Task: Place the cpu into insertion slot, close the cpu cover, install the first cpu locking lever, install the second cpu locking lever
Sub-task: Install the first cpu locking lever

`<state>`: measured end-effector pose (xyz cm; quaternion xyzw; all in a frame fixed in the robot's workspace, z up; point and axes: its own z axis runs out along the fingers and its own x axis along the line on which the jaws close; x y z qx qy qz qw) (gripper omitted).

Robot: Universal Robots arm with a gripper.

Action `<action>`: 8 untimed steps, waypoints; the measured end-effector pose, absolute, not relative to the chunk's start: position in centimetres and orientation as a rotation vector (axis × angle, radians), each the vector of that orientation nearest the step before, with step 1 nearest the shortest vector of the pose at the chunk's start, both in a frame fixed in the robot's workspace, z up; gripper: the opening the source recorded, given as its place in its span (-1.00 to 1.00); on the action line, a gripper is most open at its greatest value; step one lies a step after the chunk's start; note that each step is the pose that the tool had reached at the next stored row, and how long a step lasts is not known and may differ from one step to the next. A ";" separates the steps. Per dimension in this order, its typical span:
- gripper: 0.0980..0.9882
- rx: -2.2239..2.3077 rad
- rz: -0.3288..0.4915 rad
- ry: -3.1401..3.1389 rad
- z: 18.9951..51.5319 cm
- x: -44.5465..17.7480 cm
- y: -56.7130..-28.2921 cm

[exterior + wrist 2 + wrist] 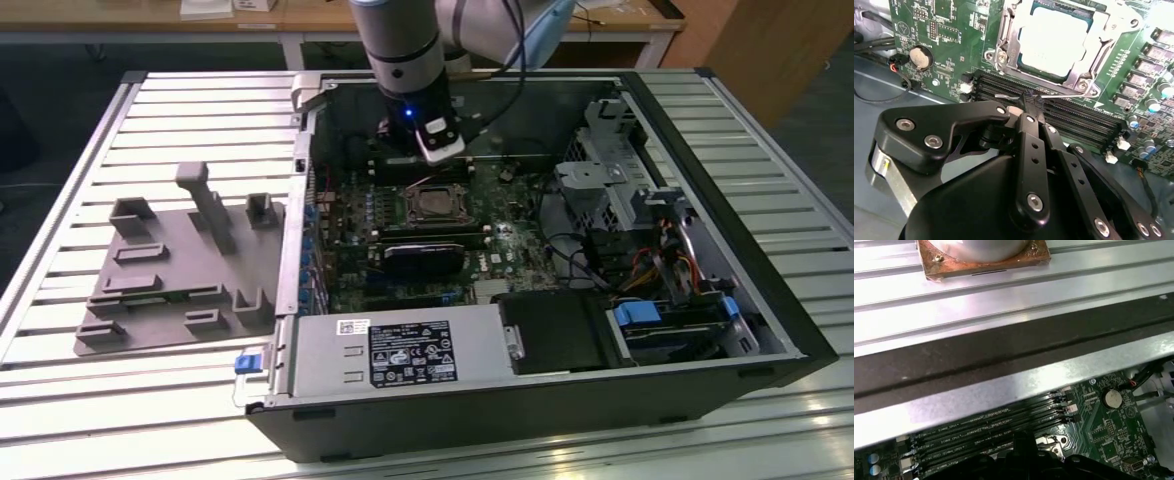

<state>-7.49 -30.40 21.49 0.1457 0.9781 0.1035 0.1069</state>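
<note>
**Q:** Where does the chip sit?

**A:** The cpu [1054, 42] lies in the insertion slot [414, 212]. Its pale top shows through the window of the cpu cover [1081, 75], which lies flat upon it. Placing and covering I therefore judge done.

**Q:** And the step in hand?

**A:** A locking lever [1006, 95], I judge. This thin wire runs along the socket's near edge, just beside the memory slots [1079, 120]. My gripper [1029, 102] meets it there, well down inside the computer case [694, 330].

**Q:** How do your jaws stand?

**A:** Closed, tip against tip. The wire lies at the tips; whether it is pinched between them or merely pressed, I cannot tell.

**Q:** What makes the move go well?

**A:** In my judgement, three things:
- The force belongs on the wire alone, never on the cover or the chip beneath.
- The lever should follow its own arc until it catches beneath its hook.
- The tips must stay clear of the memory slots and their white latches [965, 87], which crowd the green board [944, 30] on this side. A slip off so thin a wire would land there.
</note>
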 end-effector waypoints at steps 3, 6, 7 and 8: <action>-0.99 0.443 0.302 2.873 21.3 -7.5 -30.3; -0.99 0.486 0.297 2.863 21.2 -7.4 -30.3; -0.99 0.503 0.295 2.859 21.2 -7.4 -30.3; -0.99 0.518 0.293 2.855 21.1 -7.4 -30.3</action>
